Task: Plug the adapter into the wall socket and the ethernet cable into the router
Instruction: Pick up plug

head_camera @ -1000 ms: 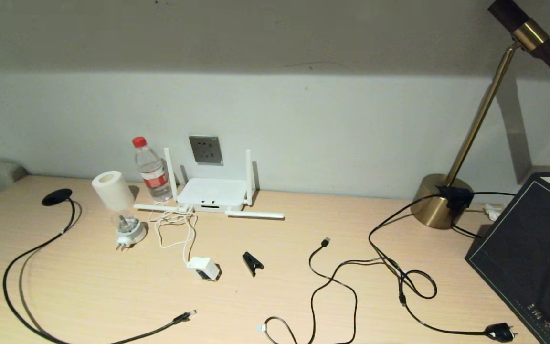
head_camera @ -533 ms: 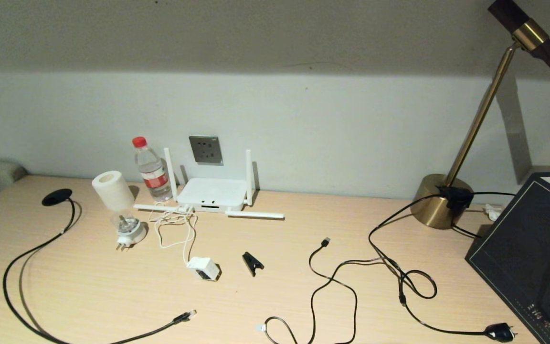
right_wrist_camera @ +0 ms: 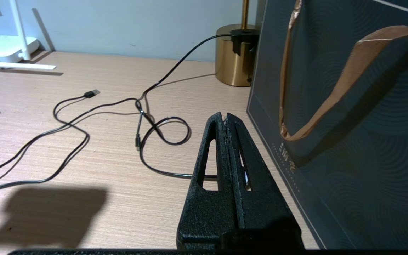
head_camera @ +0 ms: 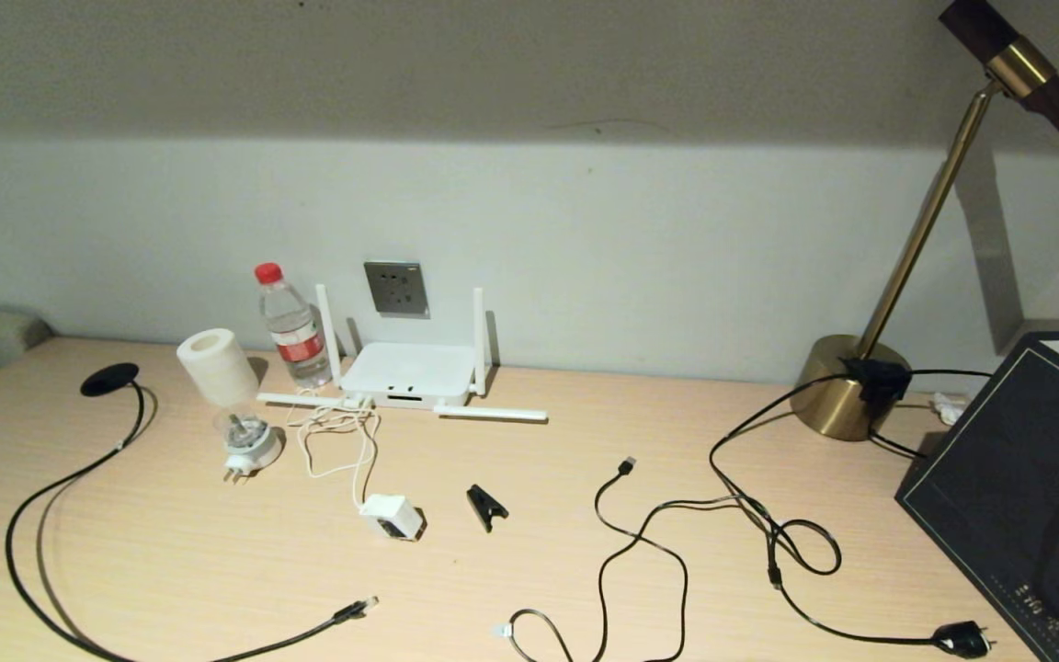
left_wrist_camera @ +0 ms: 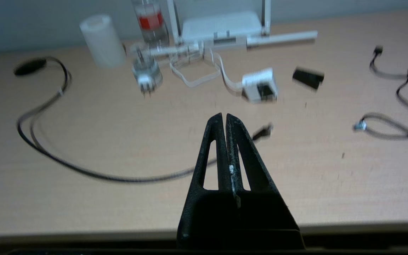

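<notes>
Ideally, the closed, empty left pincer [left_wrist_camera: 226, 118] opens, then squarely straddles the small white cube-shaped adapter [head_camera: 392, 516] on the table's [head_camera: 529, 552] near-left.

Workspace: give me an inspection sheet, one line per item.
Surface: light wooden desk against a pale wall.
Job's things: adapter lies loose on its thin white cord, unplugged; wall socket vacant; ethernet cable loops at the robot's left, its connector lying free; router under the socket, two antennas up, two lying flat.
Clutter: water bottle, paper roll, round travel plug, black clip.
Grippers: left gripper shut, empty, above the desk's near edge; right gripper shut, empty, beside the dark gift bag.
Cables: thin USB cable; lamp cord ending in a black mains plug.
Surroundings: brass lamp.
</notes>
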{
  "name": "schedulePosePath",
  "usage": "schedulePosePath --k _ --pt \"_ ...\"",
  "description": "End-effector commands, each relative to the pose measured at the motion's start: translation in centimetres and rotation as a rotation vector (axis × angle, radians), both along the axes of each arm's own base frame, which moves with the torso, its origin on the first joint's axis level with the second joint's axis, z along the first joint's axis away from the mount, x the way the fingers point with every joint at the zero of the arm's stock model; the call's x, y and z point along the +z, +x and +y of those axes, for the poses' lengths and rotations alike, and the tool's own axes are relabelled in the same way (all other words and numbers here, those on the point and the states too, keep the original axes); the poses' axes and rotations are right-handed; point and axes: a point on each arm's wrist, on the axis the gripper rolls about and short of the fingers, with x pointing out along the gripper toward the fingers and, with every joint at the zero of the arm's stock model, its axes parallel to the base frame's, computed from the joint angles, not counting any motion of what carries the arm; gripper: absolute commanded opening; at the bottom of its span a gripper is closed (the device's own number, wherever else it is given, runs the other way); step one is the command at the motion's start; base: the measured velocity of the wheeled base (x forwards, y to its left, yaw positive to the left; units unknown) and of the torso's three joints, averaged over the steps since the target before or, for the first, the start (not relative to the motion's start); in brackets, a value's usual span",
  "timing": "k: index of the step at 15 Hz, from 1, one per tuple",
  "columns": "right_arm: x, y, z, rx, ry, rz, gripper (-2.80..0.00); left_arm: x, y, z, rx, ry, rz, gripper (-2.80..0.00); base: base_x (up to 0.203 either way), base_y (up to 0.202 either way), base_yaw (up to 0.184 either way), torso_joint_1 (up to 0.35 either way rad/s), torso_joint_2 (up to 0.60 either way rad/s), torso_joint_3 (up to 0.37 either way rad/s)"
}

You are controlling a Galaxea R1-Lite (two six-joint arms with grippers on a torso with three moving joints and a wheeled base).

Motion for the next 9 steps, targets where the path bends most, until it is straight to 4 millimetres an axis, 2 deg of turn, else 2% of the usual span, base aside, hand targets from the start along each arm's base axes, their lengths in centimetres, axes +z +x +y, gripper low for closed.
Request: schedulePosePath --k 1,3,6,8,9 --pt "-1.0 0.3 0.0 0.000 -0.001 0.037 -2.80 4.4 2.6 -0.1 -0.026 0.014 0.096 -2.80 0.000 0.000 0.000 0.000 0.00 0.000" --pt "-1.0 0.3 0.0 0.000 -0.001 0.037 -2.80 7.4 6.4 -0.3 -0.086 0.045 0.183 -2.80 0.000 0.000 0.000 0.000 0.00 0.000" --pt "-1.0 0.3 0.0 0.000 -0.001 0.037 -2.80 10.5 13.8 -1.1 -0.231 0.144 0.303 -2.80 0.000 0.000 0.000 0.000 0.00 0.000" --pt "-1.0 0.3 0.0 0.000 -0.001 0.037 -2.80 11.6 18.3 -1.8 -0.378 0.303 0.357 -2.80 0.000 0.000 0.000 0.000 0.00 0.000" --pt "-1.0 0.3 0.0 0.000 -0.001 0.037 -2.80 11.3 20.2 -2.1 -0.497 0.443 0.378 -2.80 0.000 0.000 0.000 0.000 0.00 0.000"
